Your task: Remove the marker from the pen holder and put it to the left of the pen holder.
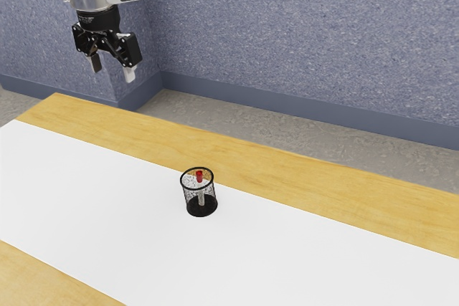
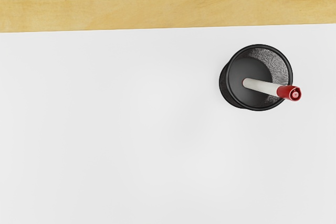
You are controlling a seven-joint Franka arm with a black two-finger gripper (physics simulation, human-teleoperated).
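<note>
Below the empty, wide-spread gripper (image 1: 113, 71): marker (image 2: 260, 86) standing in pen holder (image 1: 192, 208).
Red cap (image 2: 285, 92) uppermost, probably offering the grasp.

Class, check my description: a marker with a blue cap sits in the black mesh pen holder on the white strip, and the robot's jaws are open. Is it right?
Not quite: the cap is red, not blue, as the wrist view shows. The marker does sit in the black mesh pen holder on the white strip, and the robot's jaws are open.
</note>
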